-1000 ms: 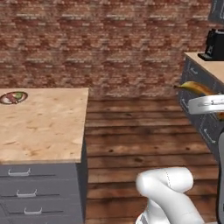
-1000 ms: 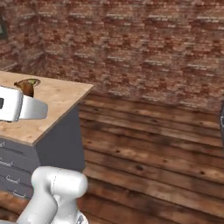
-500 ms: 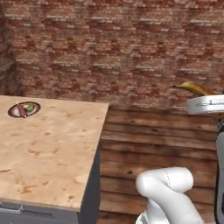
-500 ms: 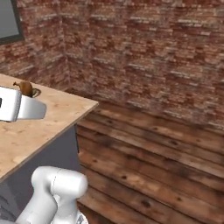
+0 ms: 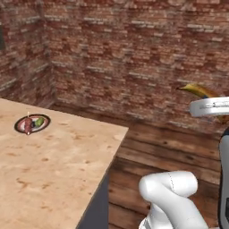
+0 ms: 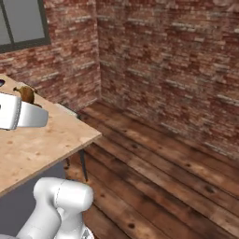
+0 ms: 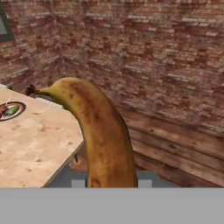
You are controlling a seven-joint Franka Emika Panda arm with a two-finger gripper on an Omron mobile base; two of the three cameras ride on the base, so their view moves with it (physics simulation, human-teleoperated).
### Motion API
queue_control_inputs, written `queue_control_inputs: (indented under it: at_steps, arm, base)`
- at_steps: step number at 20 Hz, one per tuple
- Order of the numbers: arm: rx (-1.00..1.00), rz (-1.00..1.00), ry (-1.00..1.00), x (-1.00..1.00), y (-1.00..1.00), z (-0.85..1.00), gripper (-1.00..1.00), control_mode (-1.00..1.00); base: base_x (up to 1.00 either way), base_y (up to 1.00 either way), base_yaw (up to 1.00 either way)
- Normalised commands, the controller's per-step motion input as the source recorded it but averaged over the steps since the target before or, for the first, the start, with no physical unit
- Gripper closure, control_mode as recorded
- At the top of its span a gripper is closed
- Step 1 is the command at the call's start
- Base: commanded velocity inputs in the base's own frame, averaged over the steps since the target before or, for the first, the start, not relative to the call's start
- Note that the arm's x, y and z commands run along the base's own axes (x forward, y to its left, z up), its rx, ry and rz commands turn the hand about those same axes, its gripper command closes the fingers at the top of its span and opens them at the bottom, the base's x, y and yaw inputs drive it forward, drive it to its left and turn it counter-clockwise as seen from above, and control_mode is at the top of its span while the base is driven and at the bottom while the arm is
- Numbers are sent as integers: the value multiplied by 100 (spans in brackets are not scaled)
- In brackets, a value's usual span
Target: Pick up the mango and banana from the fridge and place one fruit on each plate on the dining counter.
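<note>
Left base view: light speckled wooden dining counter (image 5: 67, 170) at lower left. On it, near the far edge, a small round black-rimmed plate (image 5: 32, 124) carrying a yellow-green mango (image 5: 39, 121) beside a reddish-brown skewer (image 5: 28, 125). Curved yellow brown-mottled banana (image 5: 199, 91) pokes up above the white arm at right.

Right base view: counter corner at left; banana tip (image 6: 27, 94) behind the white wrist.

Hand view: banana rises from the bottom edge, stem toward the plate; gripper (image 7: 109, 183) clamped on it, fingertips hidden.
</note>
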Motion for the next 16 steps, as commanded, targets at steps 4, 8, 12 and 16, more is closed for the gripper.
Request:
queue_control_inputs:
  at_steps: [4,8,12,16]
  arm:
    - [0,0,0,0,0,0,100,100]
    - [0,0,0,0,0,0,100,100]
    - [0,0,0,0,0,0,100,100]
    - [0,0,0,0,0,0,100,100]
  base:
    - [100,-49,59]
    - [79,-8,86]
    - [49,0,97]
    - [45,-2,92]
